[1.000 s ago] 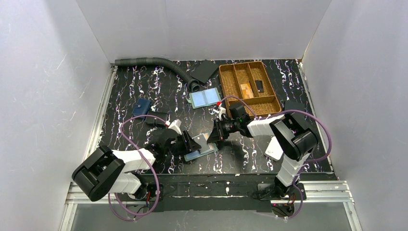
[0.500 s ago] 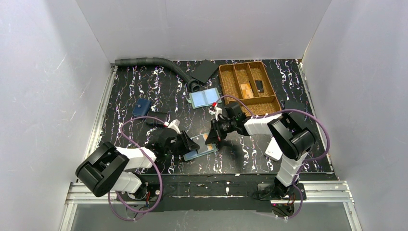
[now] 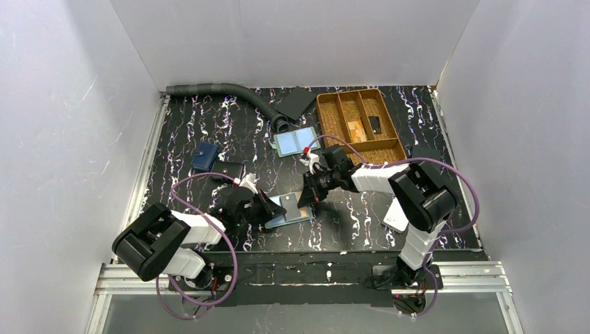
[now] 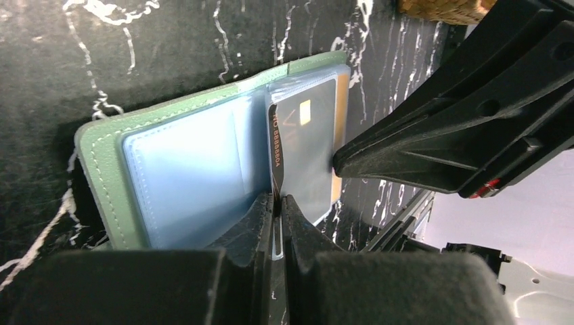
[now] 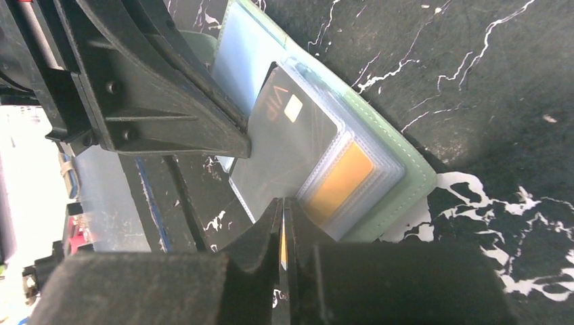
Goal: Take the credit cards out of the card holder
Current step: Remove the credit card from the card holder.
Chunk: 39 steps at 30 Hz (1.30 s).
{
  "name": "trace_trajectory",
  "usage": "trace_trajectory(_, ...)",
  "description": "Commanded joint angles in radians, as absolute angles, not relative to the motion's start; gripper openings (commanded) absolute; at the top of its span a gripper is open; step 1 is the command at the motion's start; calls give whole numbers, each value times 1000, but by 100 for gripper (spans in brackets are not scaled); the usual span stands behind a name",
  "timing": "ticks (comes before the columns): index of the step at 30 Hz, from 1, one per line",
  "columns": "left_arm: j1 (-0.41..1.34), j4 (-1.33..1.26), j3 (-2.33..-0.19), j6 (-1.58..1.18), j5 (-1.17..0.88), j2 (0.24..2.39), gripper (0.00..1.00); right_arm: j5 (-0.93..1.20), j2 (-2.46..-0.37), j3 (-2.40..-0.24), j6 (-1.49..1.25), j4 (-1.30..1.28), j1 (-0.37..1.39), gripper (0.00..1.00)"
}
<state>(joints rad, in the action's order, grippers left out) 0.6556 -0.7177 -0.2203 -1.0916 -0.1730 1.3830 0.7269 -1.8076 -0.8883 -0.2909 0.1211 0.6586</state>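
The card holder [image 3: 296, 214] lies open on the black mat, with a green edge [image 4: 95, 162] and a blue panel. A clear sleeve page stands up from it and holds a grey "VIP" card [image 5: 284, 142] with a chip. This card also shows in the left wrist view [image 4: 311, 149]. An orange card [image 5: 342, 179] lies in the sleeves below. My left gripper [image 4: 278, 200] is shut on the near edge of the raised sleeve page. My right gripper [image 5: 282, 203] is shut on a thin orange-edged piece at the sleeves' other side. The grippers face each other across the holder, left [image 3: 270, 207] and right [image 3: 305, 200].
A second holder with two pale-blue panels [image 3: 296, 141] lies further back. A wicker tray [image 3: 324, 118] with small items stands at the back right. A small blue wallet [image 3: 204, 156], a grey hose [image 3: 216, 89], a dark pouch [image 3: 296, 102] and a white object [image 3: 396, 216] are around.
Both grippers and the holder have shifted slightly to the left. Both jaws stay shut at the sleeves.
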Motion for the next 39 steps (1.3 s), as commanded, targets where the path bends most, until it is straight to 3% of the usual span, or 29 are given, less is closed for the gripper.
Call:
trace_trajectory(1, 662, -770, -210, -1062, -191, 1395, 0, 684, -1748, -904, -209, 100, 626, 18)
trace_trajectory(5, 663, -777, -228, -1026, -242, 1412, 0, 807, -1688, -856, -234, 208, 557, 31)
trace_trajectory(9, 663, -796, -244, -1018, -281, 1439, 0, 905, -1682, -825, -266, 277, 549, 35)
trace_trajectory(20, 663, -879, -249, -1056, -331, 1529, 0, 788, -1779, -837, -330, 241, 590, 21)
trace_trajectory(39, 654, -891, -236, -1080, -307, 1559, 0, 671, -1758, -870, -253, 128, 598, 19)
